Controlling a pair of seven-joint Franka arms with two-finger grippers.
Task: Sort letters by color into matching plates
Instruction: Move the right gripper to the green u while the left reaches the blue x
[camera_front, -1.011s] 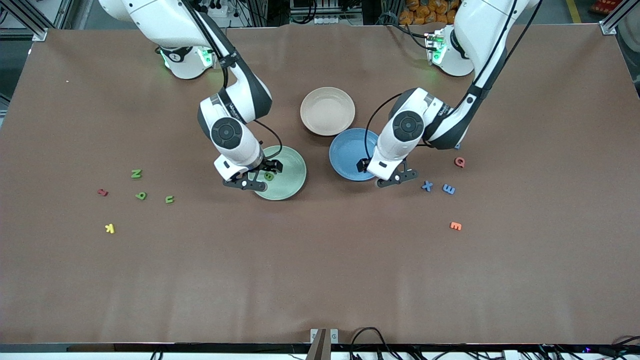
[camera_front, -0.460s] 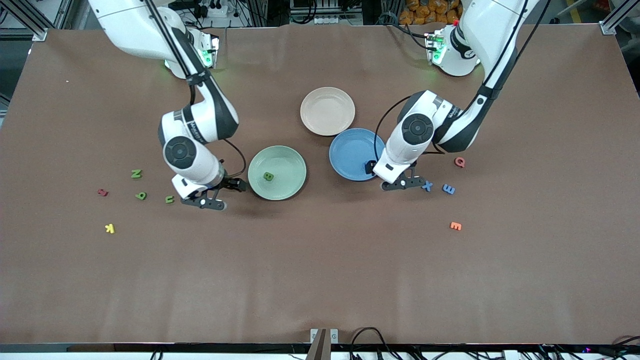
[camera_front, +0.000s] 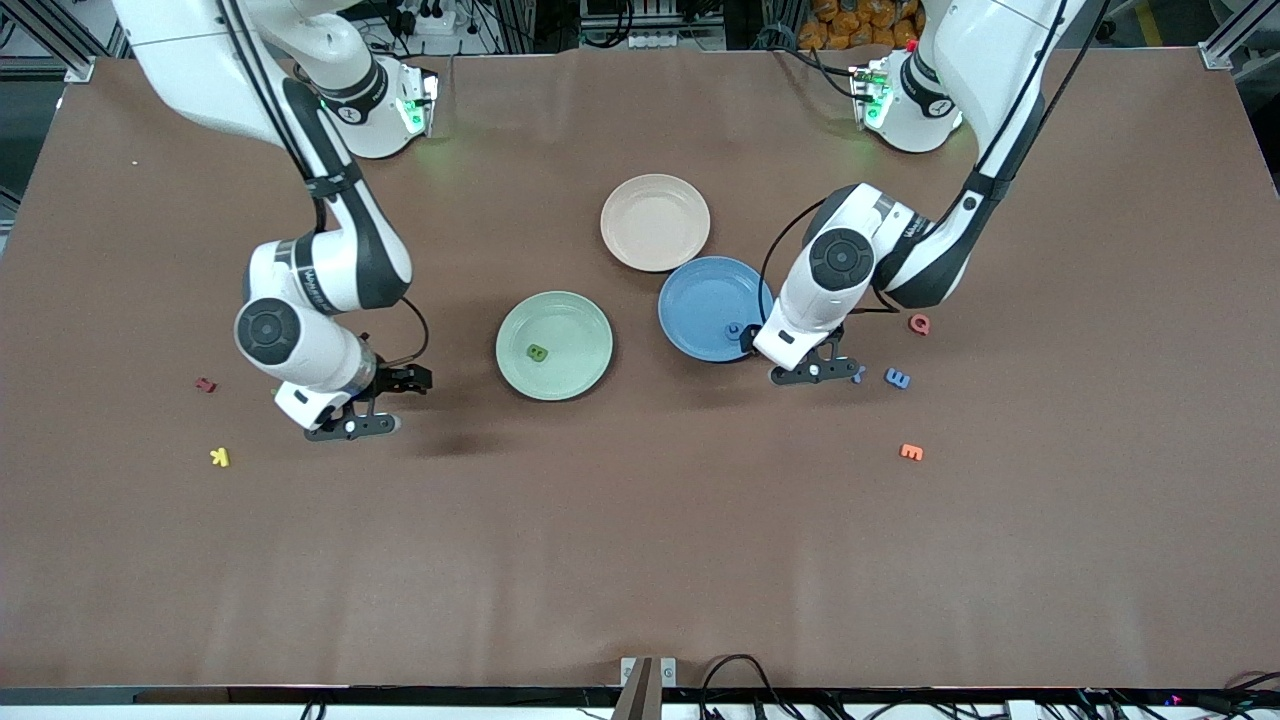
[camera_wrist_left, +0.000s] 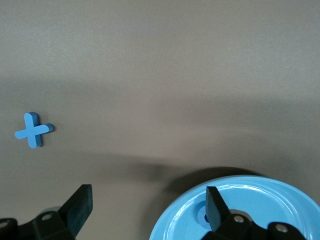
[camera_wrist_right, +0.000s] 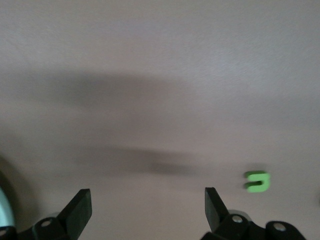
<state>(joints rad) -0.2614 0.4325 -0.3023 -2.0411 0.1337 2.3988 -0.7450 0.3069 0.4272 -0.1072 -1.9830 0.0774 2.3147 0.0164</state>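
There are 3 plates near the middle of the table: the green plate (camera_front: 554, 345), the blue plate (camera_front: 706, 306) beside it toward the left arm's end, and a beige-pink plate (camera_front: 655, 221) farther from the front camera than the green plate. The green plate holds 1 green letter (camera_front: 537, 352); the blue plate holds 1 small blue letter (camera_front: 734, 330) near its rim. Only 1 more green letter (camera_wrist_right: 257, 181) shows, in the right wrist view, lying on the bare table; the right arm hides the rest. From the green plate toward the left arm's end lie 2 blue letters, an X (camera_wrist_left: 33, 130) partly under the left gripper and an E (camera_front: 897, 379), plus 1 red letter (camera_front: 918, 324) and 1 orange letter (camera_front: 910, 452). Toward the right arm's end lie 1 dark red letter (camera_front: 205, 384) and 1 yellow letter (camera_front: 220, 457). The left gripper (camera_front: 812, 362) hangs over the table just beside the blue plate, fingers spread and empty. The right gripper (camera_front: 370, 405) hangs over the table, well apart from the green plate toward the right arm's end, fingers spread and empty.
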